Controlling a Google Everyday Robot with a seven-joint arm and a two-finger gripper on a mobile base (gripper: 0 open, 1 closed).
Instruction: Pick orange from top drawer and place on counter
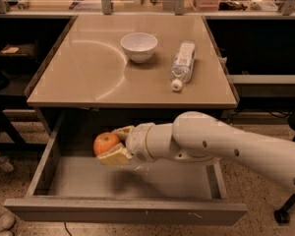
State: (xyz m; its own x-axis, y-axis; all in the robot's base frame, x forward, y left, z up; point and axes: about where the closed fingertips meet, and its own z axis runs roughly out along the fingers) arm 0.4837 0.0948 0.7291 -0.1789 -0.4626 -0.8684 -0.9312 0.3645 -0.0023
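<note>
The orange (104, 142) is held between the two tan fingers of my gripper (117, 144), lifted above the floor of the open top drawer (88, 178). The gripper is shut on the orange, one finger (123, 131) behind it and one finger (115, 157) in front. My white arm reaches in from the right, over the drawer. The beige counter (88, 73) lies just above and behind, its front edge right over the gripper.
A white bowl (138, 46) stands on the counter at the back middle. A clear plastic bottle (183, 64) lies on its side at the right. Dark shelves flank the counter on both sides. A chair wheel (281, 215) shows at the lower right.
</note>
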